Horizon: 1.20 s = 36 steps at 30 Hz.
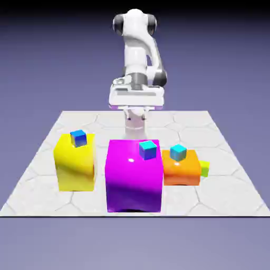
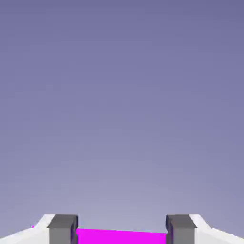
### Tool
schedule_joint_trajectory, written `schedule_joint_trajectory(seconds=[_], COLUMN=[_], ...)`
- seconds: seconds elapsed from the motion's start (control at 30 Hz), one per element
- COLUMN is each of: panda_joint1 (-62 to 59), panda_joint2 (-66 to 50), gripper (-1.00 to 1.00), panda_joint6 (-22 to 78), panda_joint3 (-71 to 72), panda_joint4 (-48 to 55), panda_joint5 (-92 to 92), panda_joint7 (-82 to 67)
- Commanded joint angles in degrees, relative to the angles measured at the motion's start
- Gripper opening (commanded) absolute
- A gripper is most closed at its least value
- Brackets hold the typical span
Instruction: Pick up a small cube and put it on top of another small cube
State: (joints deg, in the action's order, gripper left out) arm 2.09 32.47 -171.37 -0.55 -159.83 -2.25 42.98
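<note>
Three big blocks are seen in a row on the worktop (image 1: 221, 174), nearest first.
Behind the orange block (image 1: 181, 170), at the exterior view's right, the lime small cube (image 1: 205, 168) is found on the worktop; farther back, the tool (image 2: 122, 232) is held spread, nothing between its fingers.

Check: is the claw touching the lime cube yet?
Apart. The exterior view shows the claw behind the magenta block, while the lime cube sits beside the orange block, well to the exterior view's right.
</note>
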Motion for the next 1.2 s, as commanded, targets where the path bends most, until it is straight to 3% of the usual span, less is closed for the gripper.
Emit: schedule_joint_trajectory(seconds=[0.0,1.17], panda_joint1=[0.7,15.9], panda_joint2=[-1.7,-74.3], gripper=[0.00,0.00], panda_joint6=[2.5,81.2], panda_joint3=[0.8,42.3], panda_joint4=[1.4,51.1], panda_joint5=[0.1,31.5], panda_joint7=[0.4,12.8])
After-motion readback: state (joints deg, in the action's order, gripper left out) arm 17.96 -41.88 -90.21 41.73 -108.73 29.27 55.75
